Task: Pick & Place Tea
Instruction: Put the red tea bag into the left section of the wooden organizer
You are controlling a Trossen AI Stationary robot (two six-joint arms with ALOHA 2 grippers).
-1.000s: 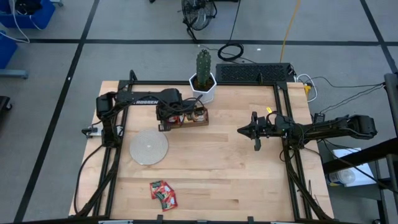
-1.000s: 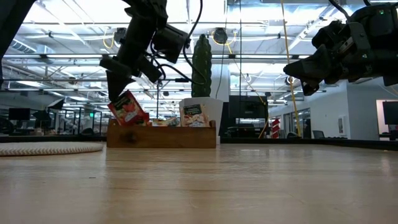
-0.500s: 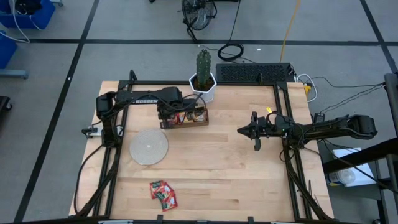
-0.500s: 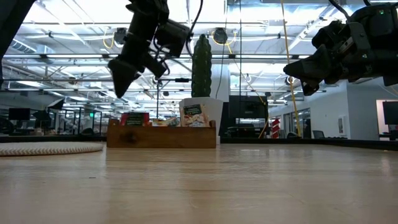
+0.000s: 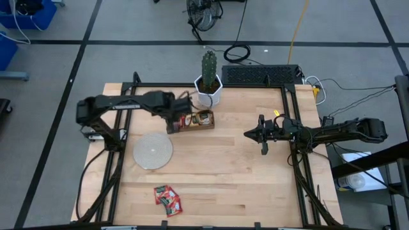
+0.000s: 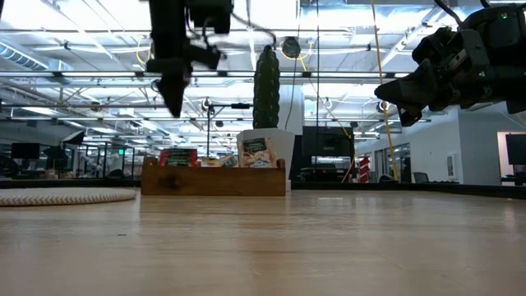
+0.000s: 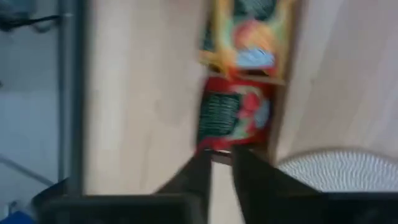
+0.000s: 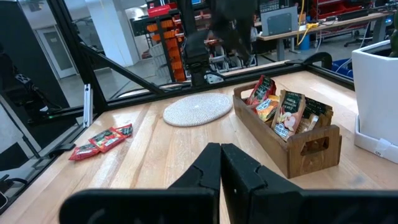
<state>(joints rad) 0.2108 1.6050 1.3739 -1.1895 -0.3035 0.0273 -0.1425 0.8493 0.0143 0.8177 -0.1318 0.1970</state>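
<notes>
A: Tea sachets (image 5: 167, 199), where are they sitting rn?

B: A few red ones are lying loose near the table's front edge, well apart from everything. Others are standing in the brown tray (image 5: 190, 121) by the cactus pot (image 5: 208, 91): red sachet (image 7: 233, 117) in the end compartment nearest the disc, orange-yellow sachet (image 7: 247, 37) in the next, whitish sachet (image 8: 287, 115) w/ dark print at the pot end.

A: Left gripper (image 6: 174, 103)?

B: Hanging above the tray's disc-side end, fingers (image 7: 255, 180) pointing down, only a narrow gap showing btwn them, nothing in them and touching nothing.

A: Right gripper (image 5: 249, 134)?

B: Hovering over bare wood on the right half, fingers pressed together, empty.

A: Surface and room?

B: Light wood table (image 5: 243, 185) w/ black frame rails; round pale disc (image 5: 153, 151) lying just in front of the tray, apart from it. Grey floor w/ cables around, bright ceiling lights and desks showing beyond the table.
</notes>
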